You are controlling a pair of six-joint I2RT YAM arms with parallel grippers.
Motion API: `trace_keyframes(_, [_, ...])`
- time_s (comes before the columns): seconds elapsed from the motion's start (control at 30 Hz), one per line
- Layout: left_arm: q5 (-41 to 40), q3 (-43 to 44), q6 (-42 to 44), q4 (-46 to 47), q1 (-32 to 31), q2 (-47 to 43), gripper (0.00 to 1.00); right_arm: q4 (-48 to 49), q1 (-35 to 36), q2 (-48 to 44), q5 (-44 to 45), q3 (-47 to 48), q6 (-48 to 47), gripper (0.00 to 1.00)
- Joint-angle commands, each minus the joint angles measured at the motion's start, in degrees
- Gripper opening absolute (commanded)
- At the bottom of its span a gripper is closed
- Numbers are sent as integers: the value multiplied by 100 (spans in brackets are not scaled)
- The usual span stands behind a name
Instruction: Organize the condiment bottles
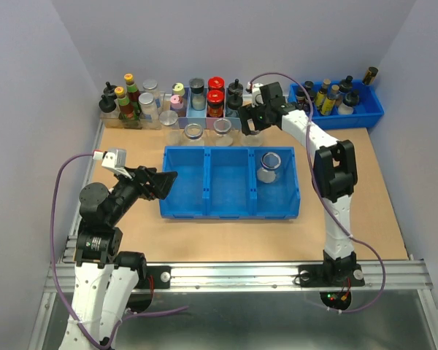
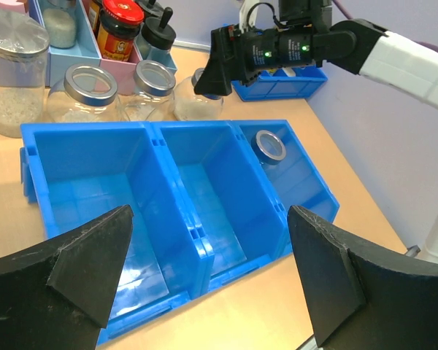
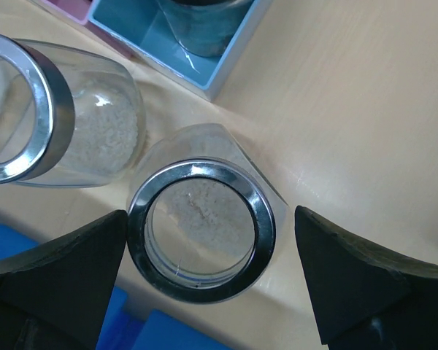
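Observation:
A blue three-compartment bin (image 1: 208, 208) sits mid-table, and one glass jar (image 1: 269, 166) lies in its right compartment (image 2: 270, 146). Just behind the bin stand two open jars (image 1: 193, 132) (image 1: 223, 127) and a lidded jar (image 2: 14, 73). My right gripper (image 1: 247, 120) hovers open over another silver-rimmed jar (image 3: 263, 219), one finger on each side of its rim. That jar holds pale grains, and a neighbouring jar (image 3: 29, 109) stands to its left. My left gripper (image 2: 210, 211) is open and empty, high over the table at the bin's near left side (image 1: 164, 181).
Pastel holders with red-capped and black-capped bottles (image 1: 215, 98) line the back. A cluster of colour-capped bottles (image 1: 128, 102) stands back left. A blue tray of small dark bottles (image 1: 339, 98) sits back right. Walls close in on both sides.

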Motion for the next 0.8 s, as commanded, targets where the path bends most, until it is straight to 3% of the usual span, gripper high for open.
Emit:
trace_keyframes(0.0, [-21,175,135,130,-30,17,99,-54,-1,129,-33,475,-50,100])
trace_keyframes(0.13, [-48,167,153,113,-22,17,99,-54,-1,173,-34,563,20,95])
trace_keyframes(0.23, [-65,140,153,113,-30,8,99,-45,-10,190,106,633,90,69])
trace_keyframes(0.27, [-74,123,153,130,-30,-9,99,-45,-1,164,142,642,108,42])
trace_keyframes(0.37, [-92,96,144,122,-30,-18,99,-45,-1,77,414,607,231,1])
trace_keyframes(0.53, [-92,35,127,165,-30,-44,99,-45,-1,-449,1668,467,828,0])
trace_keyframes(0.77, [-100,8,74,280,-30,-62,99,34,-1,-1459,2610,536,1531,0])
